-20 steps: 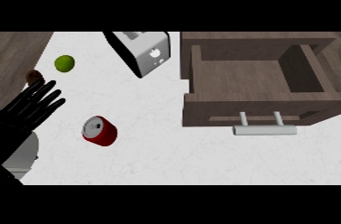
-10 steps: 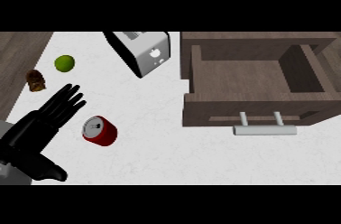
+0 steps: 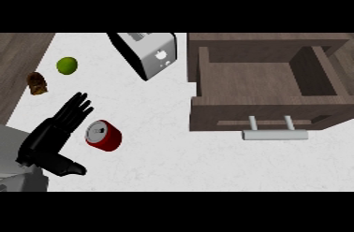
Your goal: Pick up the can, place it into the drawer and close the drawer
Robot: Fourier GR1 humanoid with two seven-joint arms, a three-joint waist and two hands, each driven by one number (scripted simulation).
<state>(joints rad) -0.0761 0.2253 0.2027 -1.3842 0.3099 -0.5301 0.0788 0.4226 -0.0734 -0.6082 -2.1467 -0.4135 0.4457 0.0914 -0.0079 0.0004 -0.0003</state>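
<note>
Left hand flat-fingered, holding nothing, just beside the red can, which lies on the counter well left of the open drawer.
Risk: straight fingers nudge the can and it rolls away before the thumb closes.

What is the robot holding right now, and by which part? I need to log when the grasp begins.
Nothing is held. The left hand is open, its fingers straight, just left of the red can lying on the counter.
</note>
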